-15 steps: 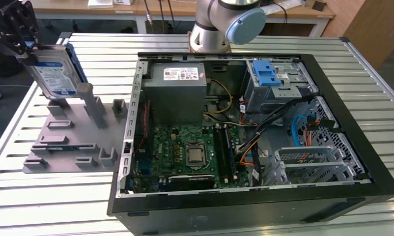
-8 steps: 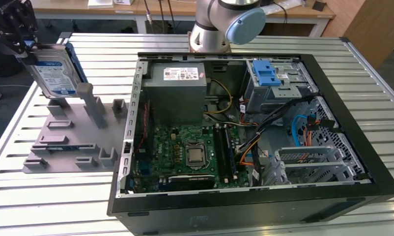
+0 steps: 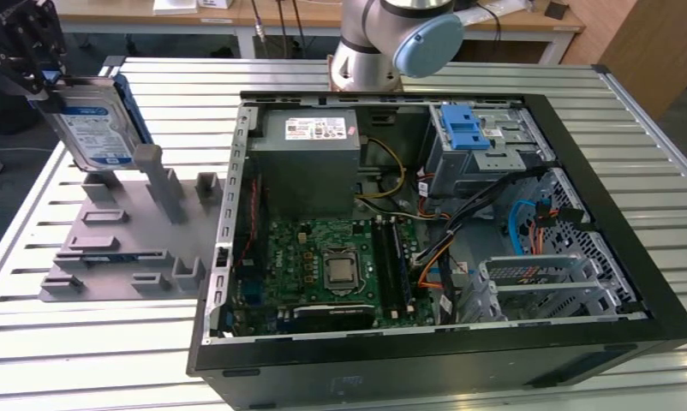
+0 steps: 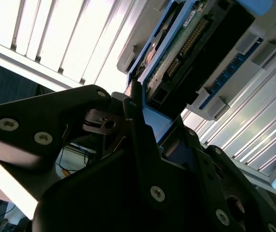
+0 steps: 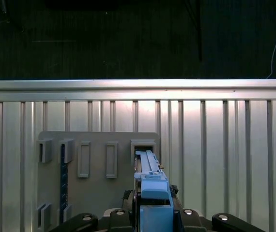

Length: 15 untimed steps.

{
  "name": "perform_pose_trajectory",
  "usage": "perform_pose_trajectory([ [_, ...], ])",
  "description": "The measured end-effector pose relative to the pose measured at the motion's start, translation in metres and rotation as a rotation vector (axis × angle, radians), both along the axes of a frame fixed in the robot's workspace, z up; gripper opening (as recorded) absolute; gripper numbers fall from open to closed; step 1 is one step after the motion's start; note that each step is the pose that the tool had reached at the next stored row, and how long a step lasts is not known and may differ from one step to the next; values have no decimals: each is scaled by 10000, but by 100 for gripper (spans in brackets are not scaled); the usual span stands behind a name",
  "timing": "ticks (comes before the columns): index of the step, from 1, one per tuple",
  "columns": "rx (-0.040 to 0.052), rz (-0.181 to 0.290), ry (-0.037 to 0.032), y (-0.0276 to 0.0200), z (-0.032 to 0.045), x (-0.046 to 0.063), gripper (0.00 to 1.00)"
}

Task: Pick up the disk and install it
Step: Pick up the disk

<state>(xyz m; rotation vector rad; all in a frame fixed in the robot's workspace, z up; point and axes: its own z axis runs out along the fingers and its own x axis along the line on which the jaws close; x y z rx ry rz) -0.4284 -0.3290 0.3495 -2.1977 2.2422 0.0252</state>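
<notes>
Silver flat rectangular hard-drive disk (image 3: pixel 92 128) w/ blue plastic bracket is hanging upright in black gripper (image 3: pixel 49 86).
Jaws are clamping the disk's top end at upper left of exterior frame, over grey plastic slotted rack (image 3: pixel 127 248) on slatted metal table (image 3: pixel 92 342); can't tell if it's touching the rack. Black open PC case (image 3: pixel 435 360) is sitting centre-right, well apart, silver drive cage (image 3: pixel 510 137) inside.

Even overhead light washes the ribbed silver aluminium table (image 3: pixel 92 360); the open black computer case (image 3: pixel 435 364) is shadowed inside, darkest at the exterior view's six o'clock. In the second wrist view the slats glare white.
</notes>
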Motion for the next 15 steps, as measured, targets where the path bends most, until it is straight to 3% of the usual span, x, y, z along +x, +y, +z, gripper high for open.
perform_pose_trajectory([
  [8,5,0,1,0,125,0,36],
  [15,6,0,-1,0,157,0,36],
])
